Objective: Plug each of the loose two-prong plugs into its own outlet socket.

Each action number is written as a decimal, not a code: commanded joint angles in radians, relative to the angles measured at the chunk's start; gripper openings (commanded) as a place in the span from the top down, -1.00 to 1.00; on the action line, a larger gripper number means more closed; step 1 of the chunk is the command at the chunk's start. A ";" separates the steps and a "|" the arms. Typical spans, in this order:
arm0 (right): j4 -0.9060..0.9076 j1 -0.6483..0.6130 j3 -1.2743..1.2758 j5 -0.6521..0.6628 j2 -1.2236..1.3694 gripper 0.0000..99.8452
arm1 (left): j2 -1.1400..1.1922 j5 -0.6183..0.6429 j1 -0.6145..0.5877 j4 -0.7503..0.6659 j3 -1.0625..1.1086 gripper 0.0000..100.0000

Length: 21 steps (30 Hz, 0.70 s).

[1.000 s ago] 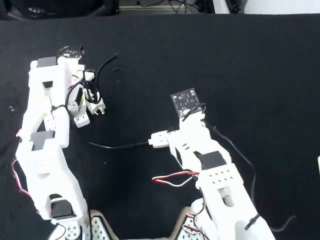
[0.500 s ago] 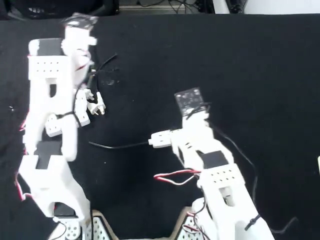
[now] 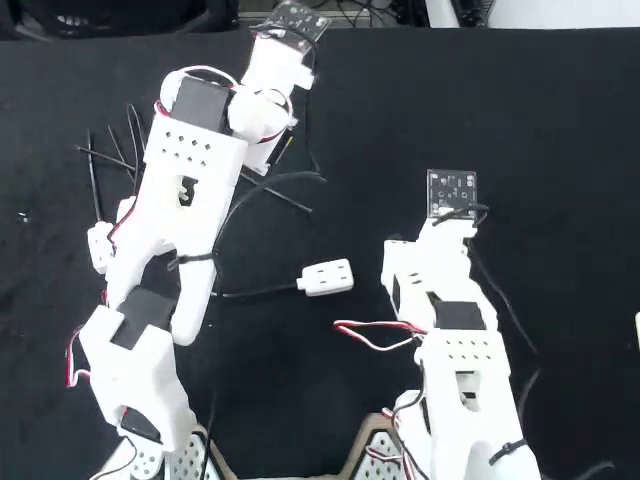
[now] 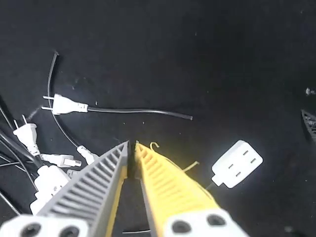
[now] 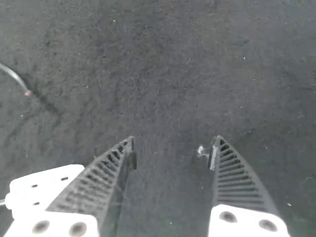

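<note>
- Two arms are standing at the black bench [image 3: 560, 150]. The left arm [image 3: 180, 200] is stretching from the near left corner towards the far centre. The right arm [image 3: 450, 340] is rising from the near edge, right of centre.
- One white socket block [image 3: 327, 277] is lying flat near the centre of the bench, between the two arms and touching neither.
- The block's long axis is running left to right, with the right end slightly farther. The slotted face is pointing up.
- The block's black lead [image 3: 250, 293] is leaving the left end and running left under the left arm.
- The left gripper [image 4: 131, 145] is hanging above the bench with its jaws clenched together on nothing.
- The right gripper [image 5: 173, 148] is hanging over bare bench just right of the socket block, with its jaws partly open.
- The first plug [image 4: 64, 104] is lying flat, its two prongs aiming away from the socket block. Its long axis is lining up with its black cable [image 4: 138, 111], which is ending in a cut tip.
- The second plug [image 4: 27, 132] is lying near the first, apart from it, with its axis at an angle to the first plug's.
- More white plugs are lying in a bunch [image 4: 49, 175] with tangled cables on the left side. Their number cannot be told.
</note>
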 commanded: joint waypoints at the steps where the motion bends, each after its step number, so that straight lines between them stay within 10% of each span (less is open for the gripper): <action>1: -0.020 0.023 -0.016 -0.006 0.004 0.54 | -0.046 0.009 -0.058 0.006 -0.005 0.94; 15: 0.373 -0.290 -0.432 0.342 0.205 0.53 | -0.235 0.040 -0.371 -0.015 0.553 0.57; 21: 0.339 -0.399 -0.549 0.408 0.367 0.54 | -0.496 0.068 -0.443 -0.354 1.067 0.57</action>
